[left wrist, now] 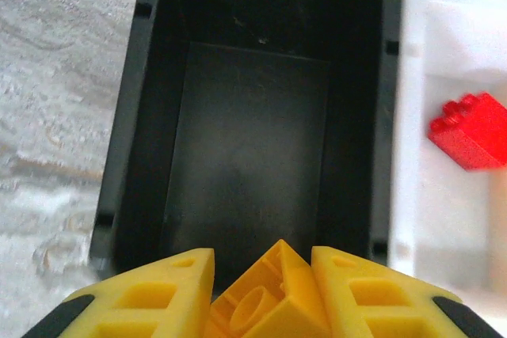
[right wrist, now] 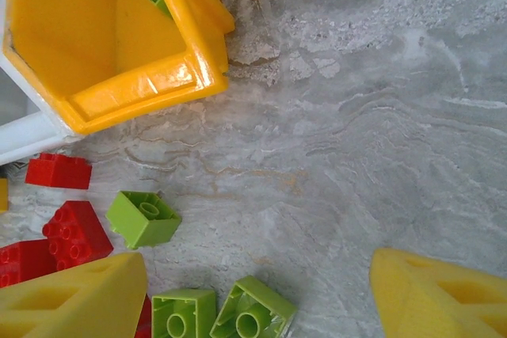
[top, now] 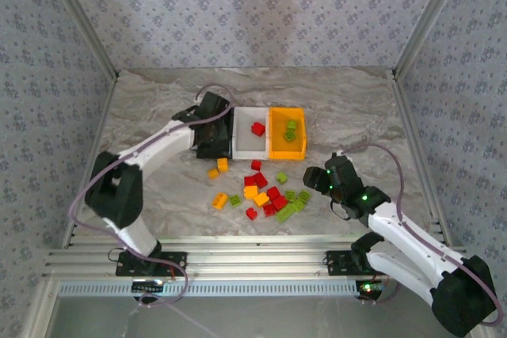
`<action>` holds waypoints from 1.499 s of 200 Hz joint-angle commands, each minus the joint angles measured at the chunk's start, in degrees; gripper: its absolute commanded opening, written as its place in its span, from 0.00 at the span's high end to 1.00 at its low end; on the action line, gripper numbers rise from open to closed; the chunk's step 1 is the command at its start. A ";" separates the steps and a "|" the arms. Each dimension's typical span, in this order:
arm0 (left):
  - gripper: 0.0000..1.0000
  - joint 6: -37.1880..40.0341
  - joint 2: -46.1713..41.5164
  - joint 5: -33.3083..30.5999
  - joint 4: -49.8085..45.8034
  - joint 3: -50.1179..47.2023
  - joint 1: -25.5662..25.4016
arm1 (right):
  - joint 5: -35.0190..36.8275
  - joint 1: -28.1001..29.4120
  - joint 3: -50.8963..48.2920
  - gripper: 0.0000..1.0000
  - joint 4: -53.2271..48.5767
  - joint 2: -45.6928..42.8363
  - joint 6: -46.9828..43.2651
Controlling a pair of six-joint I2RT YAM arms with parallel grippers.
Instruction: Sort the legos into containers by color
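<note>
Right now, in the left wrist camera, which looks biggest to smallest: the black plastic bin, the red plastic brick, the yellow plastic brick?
1. black plastic bin: largest by far.
2. yellow plastic brick, then red plastic brick: the yellow one is nearer the camera, so it looks bigger.

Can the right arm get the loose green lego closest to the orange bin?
Probably yes: the right gripper hangs open nearby, and only bare table lies before that green lego.
</note>
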 commanded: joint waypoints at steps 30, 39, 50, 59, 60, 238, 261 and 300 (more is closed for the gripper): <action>0.55 0.92 5.87 -0.35 -3.81 7.13 1.64 | -0.46 -0.48 0.39 0.23 -3.77 -2.53 0.40; 0.48 0.55 4.85 0.67 -3.54 7.04 1.59 | -0.62 -0.49 0.39 0.23 -3.97 -2.69 0.42; 0.40 0.29 2.63 1.42 -3.06 6.71 1.25 | -0.88 -0.53 0.39 0.23 -4.01 -2.80 0.41; 0.35 0.28 0.40 1.88 -2.83 6.44 0.61 | -1.00 -0.58 0.37 0.23 -4.00 -2.71 0.28; 0.34 0.28 0.20 1.94 -2.78 6.39 0.50 | -1.08 -0.53 0.38 0.23 -4.02 -2.66 0.24; 0.01 -11.22 -50.48 7.75 9.67 -41.03 -15.86 | 2.24 12.39 15.74 0.35 5.01 30.41 -7.62; 0.01 -12.06 -52.96 6.98 8.74 -42.57 -15.78 | 2.67 12.42 18.30 0.38 5.22 35.66 -9.71; 0.01 -11.95 -55.19 5.68 7.81 -43.73 -15.69 | 2.82 12.17 20.39 0.44 5.10 40.90 -10.16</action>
